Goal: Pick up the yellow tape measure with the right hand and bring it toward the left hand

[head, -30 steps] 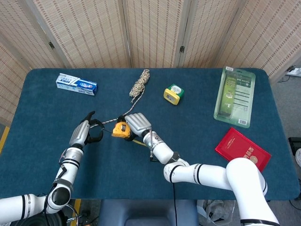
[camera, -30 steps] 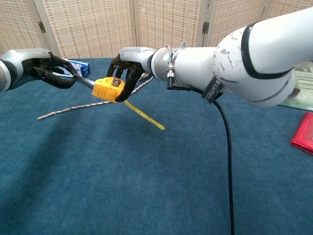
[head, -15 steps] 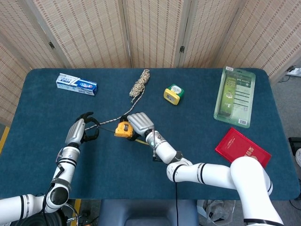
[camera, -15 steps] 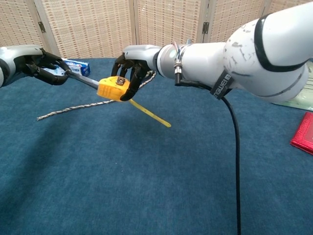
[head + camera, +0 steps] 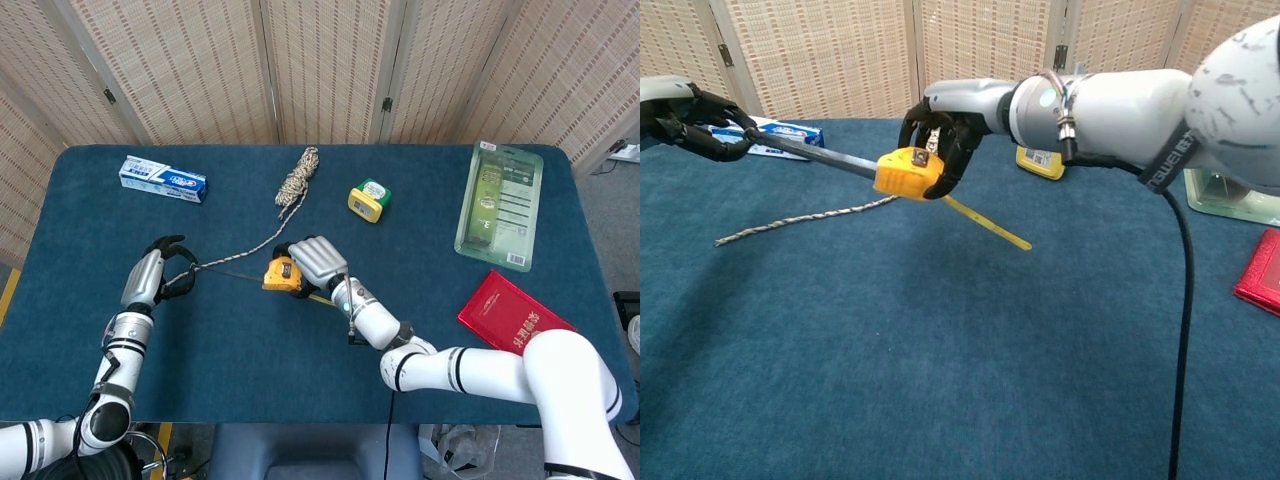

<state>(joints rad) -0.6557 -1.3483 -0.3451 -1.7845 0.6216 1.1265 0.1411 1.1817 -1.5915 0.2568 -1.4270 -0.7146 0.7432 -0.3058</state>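
My right robot hand grips the yellow tape measure; its blade runs leftward to my left robot hand, which pinches the end.

The right hand covers the far side of the yellow tape measure in the head view, so its case shows only in part. In the chest view the left hand is cut by the picture's left edge, and its fingers pinch the end of the tape blade. Right of the tape measure, the red booklet and the green package run off the right edge.
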